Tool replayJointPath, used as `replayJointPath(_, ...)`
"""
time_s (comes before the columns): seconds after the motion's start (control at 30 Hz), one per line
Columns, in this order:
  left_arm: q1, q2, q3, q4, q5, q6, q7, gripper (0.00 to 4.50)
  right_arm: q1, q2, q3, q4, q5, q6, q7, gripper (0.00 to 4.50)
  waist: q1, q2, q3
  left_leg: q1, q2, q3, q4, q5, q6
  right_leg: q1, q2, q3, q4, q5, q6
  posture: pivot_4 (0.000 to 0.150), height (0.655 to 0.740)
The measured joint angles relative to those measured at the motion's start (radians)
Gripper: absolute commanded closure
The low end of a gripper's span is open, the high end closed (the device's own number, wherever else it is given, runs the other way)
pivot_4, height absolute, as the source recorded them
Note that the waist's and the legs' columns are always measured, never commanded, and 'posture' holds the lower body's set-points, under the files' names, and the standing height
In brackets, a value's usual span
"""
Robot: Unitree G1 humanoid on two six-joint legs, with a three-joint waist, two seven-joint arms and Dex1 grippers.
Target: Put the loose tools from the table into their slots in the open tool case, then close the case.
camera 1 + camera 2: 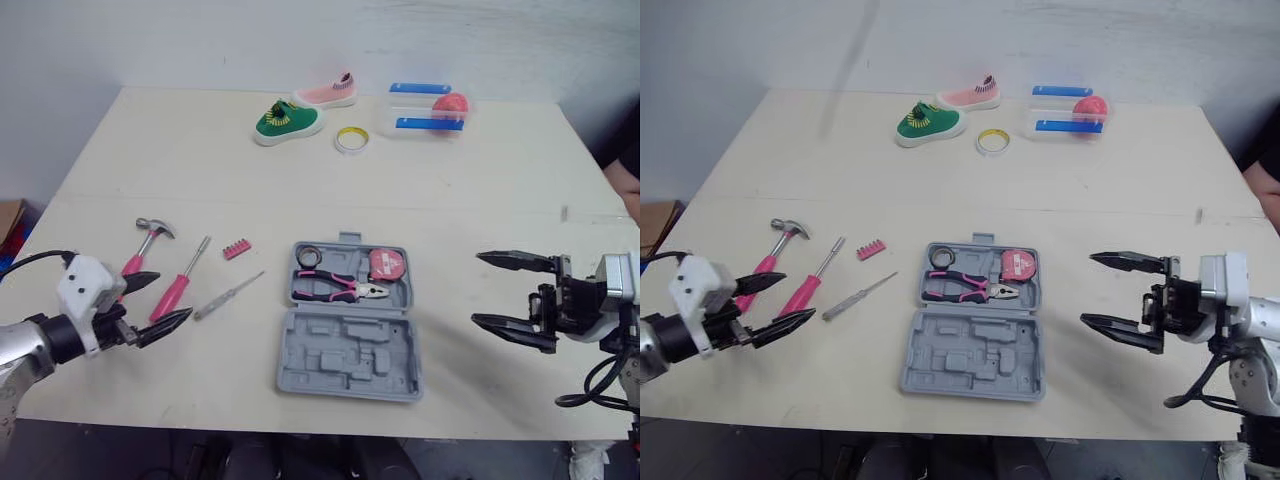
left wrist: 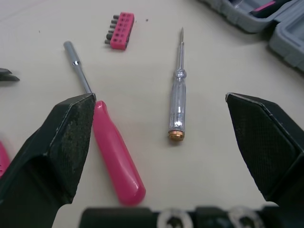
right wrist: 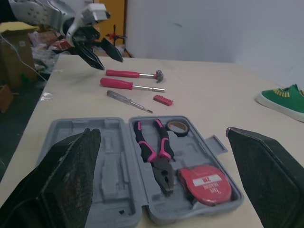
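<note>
Pale tabletop [image 1: 480,190] carries the open grey tool case [image 1: 345,355] at centre, flanked by the right gripper [image 1: 476,289] and left gripper [image 1: 172,297], jaws spread and empty, with the hammer [image 1: 145,245], pink screwdriver [image 2: 114,156], clear tester [image 2: 178,104] and bit holder [image 1: 236,248] lying left of the case.

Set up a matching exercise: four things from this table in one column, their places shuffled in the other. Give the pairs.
Things:
1. pink-and-black pliers
2. pink plastic bit holder
3. slim clear-handled screwdriver
4. yellow tape roll

Places:
A. far side of the pale table, beside the green shoe
B. on the table, between the pink-handled screwdriver's handle and the open grey plastic tool case
C. in a slot of the case
D. on the table by the pink-handled screwdriver's metal tip

Pairs: 1-C, 2-D, 3-B, 4-A.
</note>
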Motion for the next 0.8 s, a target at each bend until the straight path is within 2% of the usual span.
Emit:
replayJointPath(0.13,-0.093,-0.019,-0.198,0.015,0.113,0.009,0.052,0.07,-0.014,0.044,0.08,-0.05,-0.016,-0.003,0.016,0.08,0.002,0.0,0.0,0.0,0.0,0.001,0.001,0.0,0.0,0.0,0.0,0.0,0.001,0.0,0.0,0.15,0.74)
replayJointPath(0.4,-0.193,-0.074,-0.322,0.097,0.224,0.032,0.11,0.07,-0.008,0.048,0.087,-0.126,-0.043,0.019,-0.048,0.08,0.003,0.0,0.0,0.001,0.001,0.001,0.003,0.001,-0.001,0.0,0.001,0.001,0.003,0.0,0.0,0.15,0.74)
replayJointPath(0.43,-0.199,-0.074,-0.325,0.102,0.224,0.036,0.105,0.65,-0.005,0.049,0.088,-0.138,-0.045,0.022,-0.058,0.0,0.003,0.0,0.0,0.001,0.001,0.001,0.004,0.002,0.0,0.0,0.0,0.001,0.004,0.0,0.0,0.15,0.74)
replayJointPath(0.47,-0.201,-0.073,-0.331,0.106,0.224,0.035,0.095,0.93,-0.001,0.051,0.088,-0.148,-0.046,0.024,-0.068,0.0,0.003,0.0,0.0,0.002,0.001,0.001,0.004,0.002,0.0,0.0,0.0,0.001,0.004,0.0,0.0,0.15,0.74)
replayJointPath(0.53,-0.207,-0.073,-0.346,0.11,0.224,0.031,0.072,1.77,0.008,0.051,0.088,-0.163,-0.051,0.028,-0.084,0.0,0.002,0.0,0.0,0.003,0.0,0.001,0.004,0.002,0.0,0.001,0.0,0.001,0.006,0.0,0.0,0.15,0.74)
replayJointPath(0.7,-0.2,-0.072,-0.371,0.107,0.224,0.036,0.054,4.14,0.016,0.051,0.085,-0.171,-0.069,0.036,-0.124,0.0,0.003,0.001,-0.001,0.004,0.0,-0.001,0.004,0.004,0.0,0.001,-0.001,0.0,0.009,0.001,-0.001,0.15,0.74)
replayJointPath(0.73,-0.197,-0.072,-0.37,0.108,0.225,0.031,0.055,4.42,0.021,0.051,0.084,-0.171,-0.073,0.036,-0.129,0.0,0.002,0.001,-0.001,0.004,0.0,-0.002,0.003,0.005,0.0,0.001,0.0,0.0,0.009,0.001,-0.002,0.15,0.74)
replayJointPath(0.8,-0.194,-0.07,-0.366,0.111,0.229,0.021,0.055,4.42,0.025,0.05,0.083,-0.171,-0.086,0.031,-0.131,0.0,-0.001,0.001,-0.001,0.005,0.0,-0.002,0.002,0.007,0.0,0.001,0.0,0.0,0.009,0.003,-0.004,0.15,0.74)
